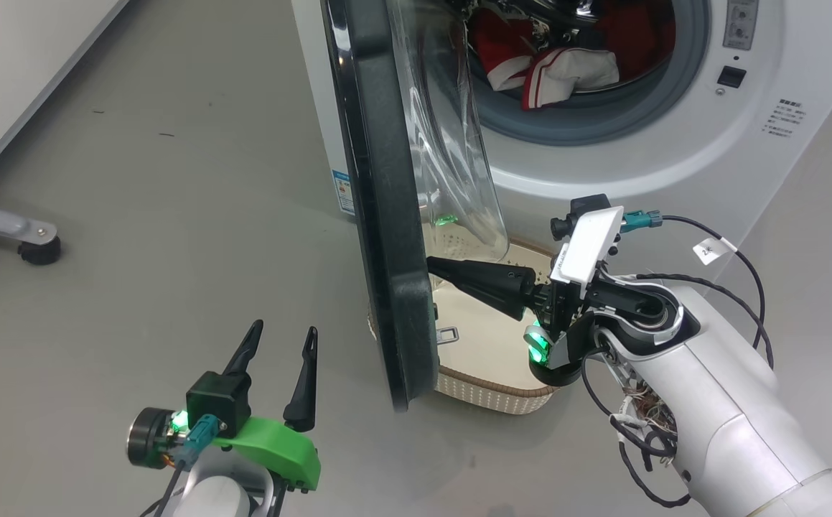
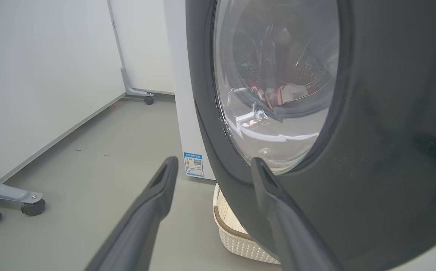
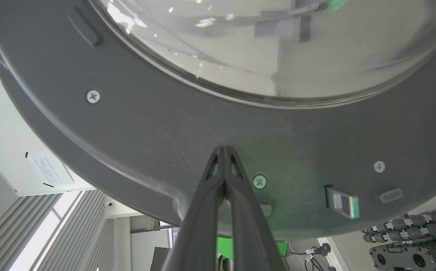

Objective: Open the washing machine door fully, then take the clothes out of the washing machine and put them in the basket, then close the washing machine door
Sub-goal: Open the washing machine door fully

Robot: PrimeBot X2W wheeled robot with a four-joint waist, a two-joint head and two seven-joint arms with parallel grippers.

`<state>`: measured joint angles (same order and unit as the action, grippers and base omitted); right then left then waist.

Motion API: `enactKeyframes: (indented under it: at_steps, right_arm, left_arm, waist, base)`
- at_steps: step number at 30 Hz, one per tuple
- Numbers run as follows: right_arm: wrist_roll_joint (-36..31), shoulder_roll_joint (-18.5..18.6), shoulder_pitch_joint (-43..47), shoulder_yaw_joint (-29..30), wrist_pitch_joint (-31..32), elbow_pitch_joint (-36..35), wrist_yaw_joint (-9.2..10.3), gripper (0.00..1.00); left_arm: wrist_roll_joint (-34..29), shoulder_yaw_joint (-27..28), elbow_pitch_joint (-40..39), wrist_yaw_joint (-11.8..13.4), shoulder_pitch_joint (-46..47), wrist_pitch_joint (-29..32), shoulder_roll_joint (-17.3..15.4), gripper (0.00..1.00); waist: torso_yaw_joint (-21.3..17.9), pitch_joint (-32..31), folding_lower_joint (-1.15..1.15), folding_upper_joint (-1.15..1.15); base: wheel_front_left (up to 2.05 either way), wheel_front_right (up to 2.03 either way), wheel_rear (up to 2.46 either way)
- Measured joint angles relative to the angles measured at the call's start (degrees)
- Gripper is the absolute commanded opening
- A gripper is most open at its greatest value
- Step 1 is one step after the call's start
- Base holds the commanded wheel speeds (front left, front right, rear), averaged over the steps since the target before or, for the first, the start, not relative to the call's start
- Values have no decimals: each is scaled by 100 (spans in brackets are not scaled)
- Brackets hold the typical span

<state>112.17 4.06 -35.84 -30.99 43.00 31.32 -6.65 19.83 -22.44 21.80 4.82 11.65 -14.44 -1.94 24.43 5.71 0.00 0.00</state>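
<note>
One washing machine door (image 1: 380, 215), one basket (image 1: 494, 396) under it. Right gripper (image 1: 431, 266) closed, tips touching door's inside; left gripper (image 1: 283, 329) spread, empty.

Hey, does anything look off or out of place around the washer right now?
Nothing spilled or damaged. Slightly awkward: the basket stands right below the half-open door, which hangs over part of it. The clothes lie inside the washer.

A smooth grey floor (image 1: 171, 215) fills the left and lower frame. The white washing machine (image 1: 674, 165) stands on it at upper right, with the cream basket (image 1: 494, 393) on the floor just in front, at centre. A grey castor leg (image 1: 6, 228) rests at the left edge, and a few dark specks (image 1: 166, 134) lie at upper left.
</note>
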Motion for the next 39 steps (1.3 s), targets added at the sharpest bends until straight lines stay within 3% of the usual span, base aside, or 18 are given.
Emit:
enactKeyframes:
  at_steps: [15, 26, 27, 28, 29, 30, 31, 39]
  right_arm:
    - [78, -24, 4, -348, -378, -234, -1, 0]
    - [143, -23, 296, 369, -1014, -588, -32, 0]
    - [119, -20, 355, 486, -1131, -636, -32, 5]
    - [112, 3, 417, 582, -1218, -679, -32, 39]
    - [91, 42, 489, 666, -1311, -721, -32, 83]
    - [38, 94, 565, 736, -1399, -761, -32, 83]
    - [-5, 157, 653, 811, -1475, -805, -32, 100]
    - [-498, 549, 1379, 1371, -2213, -1341, -32, 100]
  left_arm:
    - [80, 168, -55, 46, -122, 0, -3, 100]
    - [137, 222, -147, 52, -142, 0, -3, 100]
    - [137, 230, -160, 53, -146, 0, -3, 100]
    - [137, 242, -172, 60, -158, 0, -3, 100]
    - [137, 253, -185, 68, -176, 0, -3, 100]
    - [137, 260, -189, 68, -199, 0, -3, 100]
    - [137, 267, -189, 68, -221, 0, -3, 100]
    - [137, 304, -224, 69, -244, 0, -3, 100]
  waist:
    - [228, 6, 0, 0]
    - [173, 12, 0, 0]
    - [169, 10, 0, 0]
    - [164, 8, 0, 0]
    - [158, 5, 0, 0]
    - [152, 2, 0, 0]
    - [146, -1, 0, 0]
    - [119, -9, 0, 0]
  base:
    - [0, 0, 0]
    - [0, 0, 0]
    - [0, 0, 0]
    - [0, 0, 0]
    - [0, 0, 0]
    - [0, 0, 0]
    - [0, 0, 0]
    - [0, 0, 0]
